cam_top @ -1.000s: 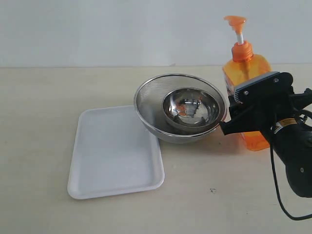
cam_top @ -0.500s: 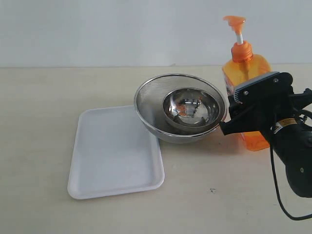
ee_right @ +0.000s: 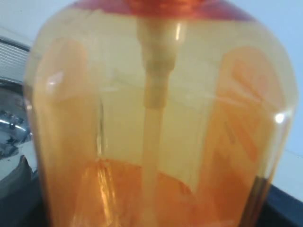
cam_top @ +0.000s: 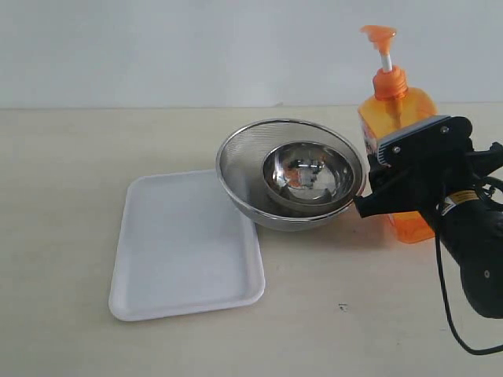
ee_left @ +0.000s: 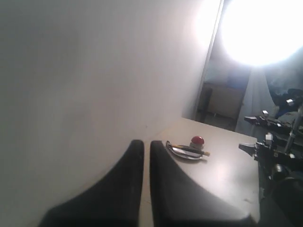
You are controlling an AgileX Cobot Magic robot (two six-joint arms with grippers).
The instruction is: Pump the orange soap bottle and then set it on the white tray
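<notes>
Broadly, open bench (cam_top: 71,157) spreads across the left of the exterior view and along its bottom edge, while the middle and right are crowded. A flat, shallow white tray (cam_top: 186,245) with rounded corners and a low rim lies at lower left of centre. Its upper right corner reaches in under the side of a large round steel mesh bowl (cam_top: 238,177) at the centre; whether the two touch I cannot tell. A smaller polished steel bowl (cam_top: 306,174) sits inside the mesh one. The bench is a pale beige, matte surface, and a plain whitish wall (cam_top: 196,47) closes it off along the top of the frame. The tall, clear orange soap bottle (cam_top: 399,110), with its orange pump head raised on a white stem, stands upright on the bench at the right. It is just beside the mesh bowl and well apart from the white tray, with the bowls between them. The black right gripper (cam_top: 376,182) reaches in from the lower right, and its jaws straddle the bottle's body at mid height, closed against its sides. In the right wrist view the bottle (ee_right: 156,123) fills the picture, with dark jaw surfaces at both flanks. The left gripper (ee_left: 146,144) shows only in its own wrist view, its jaws closed together with a thin slit between them, beside a pale wall.
</notes>
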